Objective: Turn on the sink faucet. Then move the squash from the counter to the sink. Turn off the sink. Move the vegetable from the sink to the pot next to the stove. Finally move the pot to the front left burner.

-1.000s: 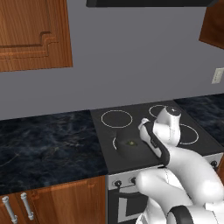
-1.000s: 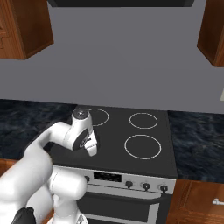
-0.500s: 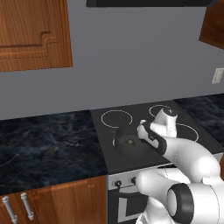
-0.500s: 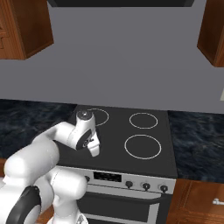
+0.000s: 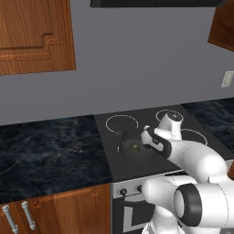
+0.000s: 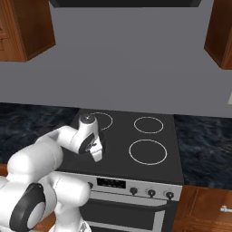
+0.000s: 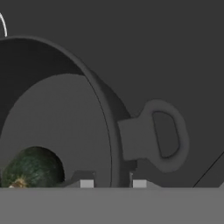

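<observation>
so compared with a second ago the arm has swung left and settled lower over the pot (image 5: 132, 147), which was already on the stove (image 5: 192, 119) then and now sits on the front left of the cooktop with the hand right up against its rim; looks to me like the last step is basically at the letting-go stage; the squash (image 7: 30, 169) is inside the pot, lying on the bottom near the middle, dark green with pale flecks, and you can catch a little greenish spot of it from the left base camera too; the gripper (image 7: 113, 183) has its two tips sitting either side of the pot's rim just next to the loop handle (image 7: 164, 134), with only a narrow gap between them; honestly I can't tell whether they're pinching the rim or have just started to ease off, the gap is about rim-wide so it could go either way; if it is releasing, then my read is the task is pretty much done bar the arm backing away, and the thing to watch is not nudging the pot off the ring as it lifts; surface-wise it's black glass with thin white burner rings (image 6: 147, 151), a row of knobs (image 6: 151, 192) on the steel front, black veined counter (image 5: 50, 148) on both sides, brown wood cabinets (image 5: 34, 34) above and below, plain grey wall behind
</observation>
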Available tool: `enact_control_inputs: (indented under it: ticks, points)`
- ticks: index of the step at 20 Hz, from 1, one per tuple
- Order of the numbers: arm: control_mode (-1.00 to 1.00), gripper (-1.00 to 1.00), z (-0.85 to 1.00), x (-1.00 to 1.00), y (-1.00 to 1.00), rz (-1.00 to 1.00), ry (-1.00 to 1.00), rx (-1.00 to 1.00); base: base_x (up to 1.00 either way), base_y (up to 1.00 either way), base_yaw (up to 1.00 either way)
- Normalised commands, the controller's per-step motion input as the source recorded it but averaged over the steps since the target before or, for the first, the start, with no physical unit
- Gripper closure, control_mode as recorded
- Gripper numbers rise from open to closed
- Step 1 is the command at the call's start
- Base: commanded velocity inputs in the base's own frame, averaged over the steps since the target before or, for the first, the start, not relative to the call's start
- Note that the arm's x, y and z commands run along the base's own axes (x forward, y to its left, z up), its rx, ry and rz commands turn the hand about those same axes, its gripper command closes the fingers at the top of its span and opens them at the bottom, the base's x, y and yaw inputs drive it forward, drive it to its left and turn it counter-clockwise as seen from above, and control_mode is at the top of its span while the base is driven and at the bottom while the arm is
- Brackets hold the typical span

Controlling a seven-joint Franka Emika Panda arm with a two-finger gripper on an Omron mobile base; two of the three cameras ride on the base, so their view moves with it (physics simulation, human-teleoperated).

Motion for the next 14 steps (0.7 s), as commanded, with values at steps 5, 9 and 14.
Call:
enact_control_inputs:
  ticks: [5,9,14]
  points:
    - [-1.00,-1.00,0.00,0.00,0.04,0.00,0.00,0.00,0.00,0.00,0.00]
    - [-1.00,-1.00,0.03,0.00,0.00,0.00,0.00,0.01,0.00,0.00,0.00]
    - [-1.00,-1.00,0.30,-0.17,0.00,0.00,0.00,0.01,0.00,0.00,0.00]
